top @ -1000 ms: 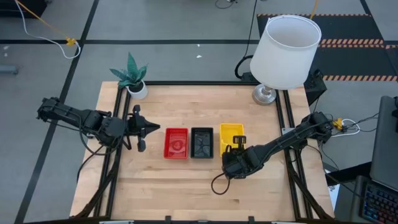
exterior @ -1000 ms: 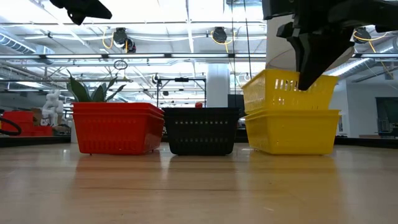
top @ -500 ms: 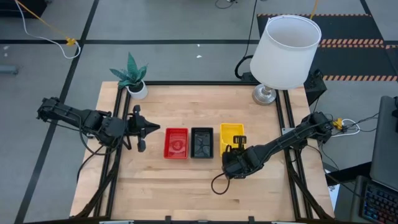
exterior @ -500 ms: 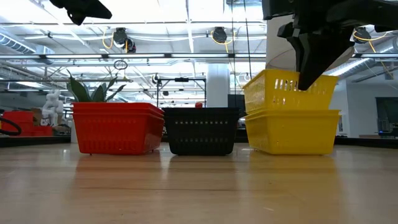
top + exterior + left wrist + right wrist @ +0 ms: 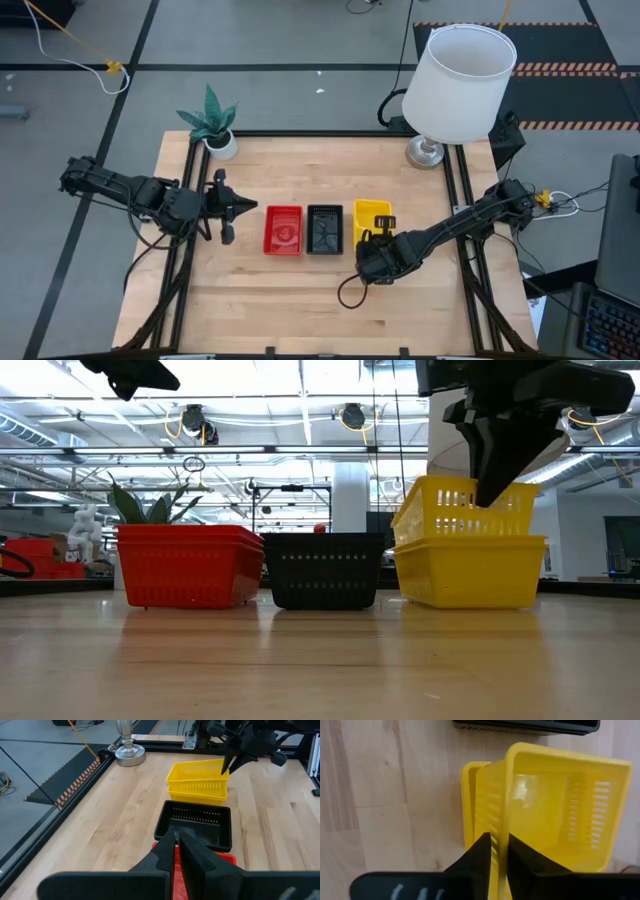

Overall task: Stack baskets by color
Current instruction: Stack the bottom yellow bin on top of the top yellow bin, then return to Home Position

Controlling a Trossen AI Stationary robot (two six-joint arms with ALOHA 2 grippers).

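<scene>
Nearest, the right gripper (image 5: 498, 851) pinches the near wall of the top yellow basket (image 5: 462, 508), which sits tilted, partly nested in the yellow stack (image 5: 372, 222). Beside it stand the black baskets (image 5: 324, 229), then the red baskets (image 5: 283, 230). Farther left, the left gripper (image 5: 247, 206) hovers closed and empty

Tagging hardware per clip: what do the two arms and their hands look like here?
Both arms are dark, jointed and slim, with black cables looping beside them. The left hand ends in two narrow black fingers tapering to a point. The right hand has two flat, matte-black fingers; a black cable loops under its wrist. No markings are legible.
</scene>
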